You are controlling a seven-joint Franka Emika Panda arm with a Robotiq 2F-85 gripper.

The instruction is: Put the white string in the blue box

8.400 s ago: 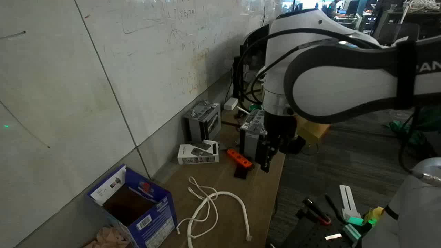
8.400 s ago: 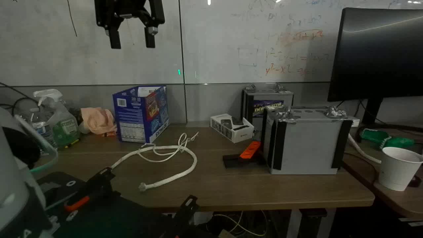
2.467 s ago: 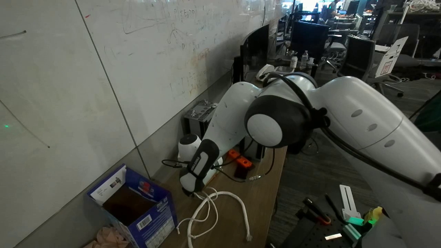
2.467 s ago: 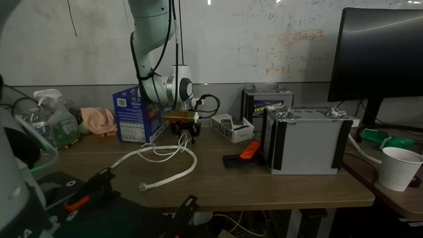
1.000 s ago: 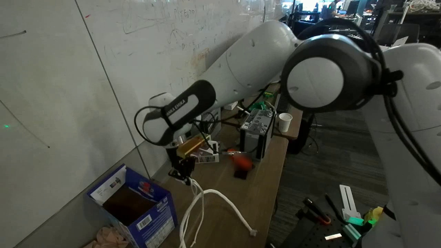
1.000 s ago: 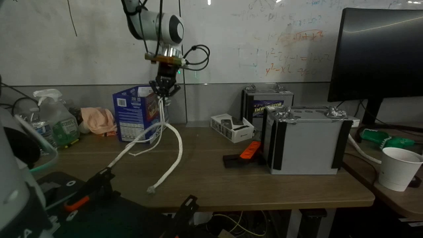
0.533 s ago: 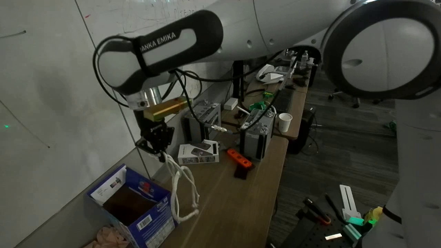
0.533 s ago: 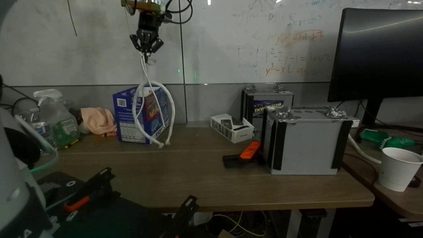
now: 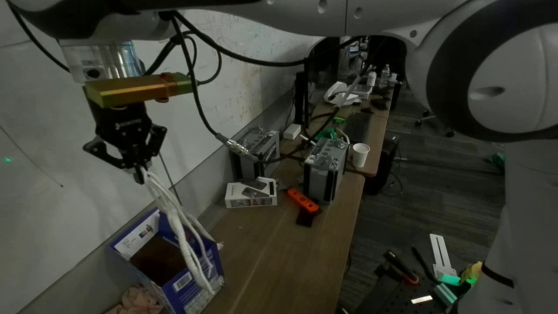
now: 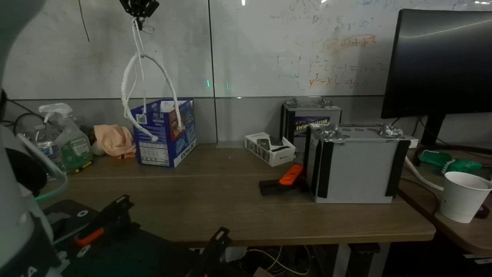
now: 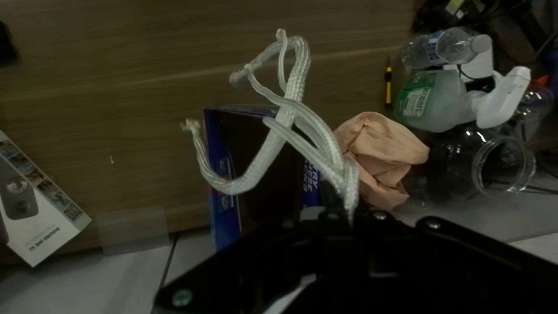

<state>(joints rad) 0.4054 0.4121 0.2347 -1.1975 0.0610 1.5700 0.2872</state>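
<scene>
The white string [image 9: 177,222] hangs in loose loops from my gripper [image 9: 140,174], which is shut on its thin upper part. In an exterior view, the string [image 10: 124,84] dangles in front of and above the blue box [image 10: 153,152], its ends overlapping the printed sides. The blue box [image 9: 176,296] stands on the table against the wall with its top open and a dark inside. From the wrist view, the string [image 11: 296,83] crosses over the opening of the blue box [image 11: 224,218], with one loop reaching past the far rim. The fingertips are partly hidden by dark shadow there.
A peach cloth [image 10: 114,140] and a spray bottle [image 10: 75,142] stand beside the box. The whiteboard wall [image 10: 250,57] rises right behind it. Farther along lie a small white device box [image 9: 250,194], an orange piece [image 9: 302,200] and a grey battery-like block [image 10: 357,165].
Over the last seconds my gripper came down, closed on the string and lifted it off the table. In the last second it has risen and moved toward the box, the string swinging along.
</scene>
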